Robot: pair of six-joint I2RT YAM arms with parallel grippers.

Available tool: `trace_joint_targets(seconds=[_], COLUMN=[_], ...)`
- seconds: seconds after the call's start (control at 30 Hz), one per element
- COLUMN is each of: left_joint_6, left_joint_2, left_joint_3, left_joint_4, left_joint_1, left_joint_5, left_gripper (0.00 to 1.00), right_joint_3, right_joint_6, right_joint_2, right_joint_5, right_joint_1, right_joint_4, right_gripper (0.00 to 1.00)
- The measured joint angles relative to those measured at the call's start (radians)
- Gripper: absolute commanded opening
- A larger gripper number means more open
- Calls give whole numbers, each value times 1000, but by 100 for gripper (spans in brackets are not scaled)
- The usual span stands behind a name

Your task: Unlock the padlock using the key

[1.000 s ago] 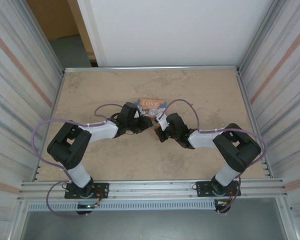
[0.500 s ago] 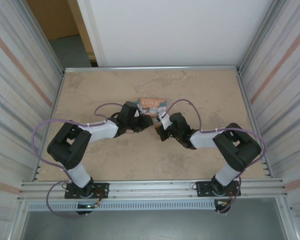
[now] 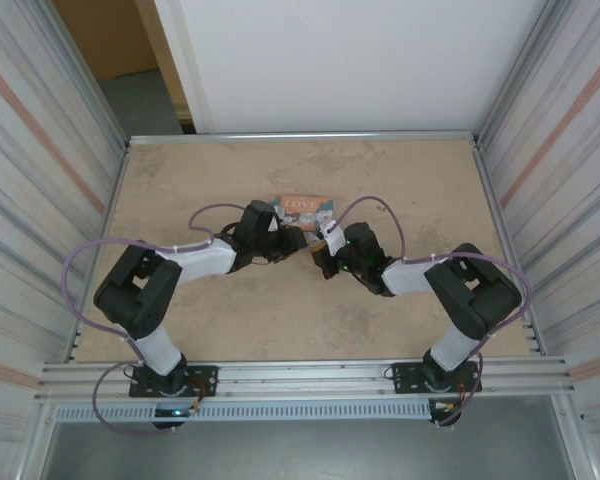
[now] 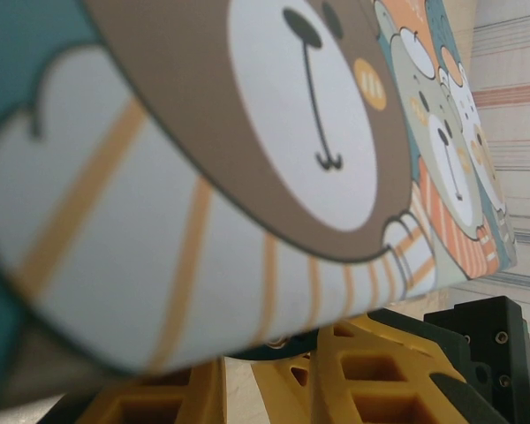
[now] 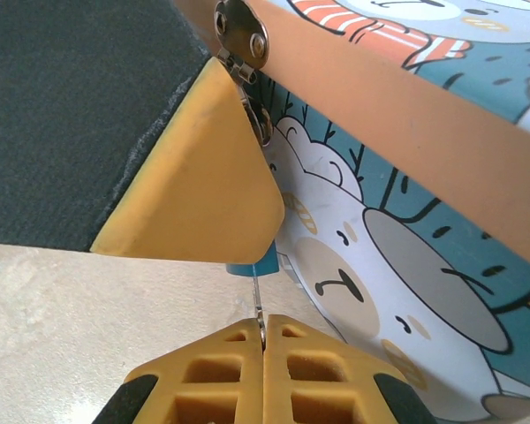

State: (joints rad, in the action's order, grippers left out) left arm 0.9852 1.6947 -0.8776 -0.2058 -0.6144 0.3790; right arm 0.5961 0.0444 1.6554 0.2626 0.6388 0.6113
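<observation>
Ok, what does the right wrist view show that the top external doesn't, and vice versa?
Right wrist: the right end effector shut on a thin metal key that runs up to the teal padlock, tucked under another yellow finger, below the silver hasp of the tin. Top external: the whole left arm and right arm, the table, with the left end effector meeting the right at the tin's near edge. Shared: the tin and the right end effector.

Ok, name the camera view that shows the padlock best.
Right wrist. A teal sliver of the padlock peeks out below a yellow finger, beside the tin, just above the right claw. Left wrist gives a dim teal patch under the tin; top external is too far to pick it out.
</observation>
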Motion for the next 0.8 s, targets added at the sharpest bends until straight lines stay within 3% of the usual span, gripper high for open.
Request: trace_joint_targets(seconds=[0.8], left_joint_6=[0], left_joint_2=[21], left_joint_3=[-41], left_joint_4=[7], left_joint_1=[0], left_joint_5=[-21], left_gripper=[13], right_joint_3=[74], right_joint_6=[0], right_joint_2=[27], right_joint_5=[30], right_joint_1=[-26], right_joint_4=[-31], right_gripper=[0])
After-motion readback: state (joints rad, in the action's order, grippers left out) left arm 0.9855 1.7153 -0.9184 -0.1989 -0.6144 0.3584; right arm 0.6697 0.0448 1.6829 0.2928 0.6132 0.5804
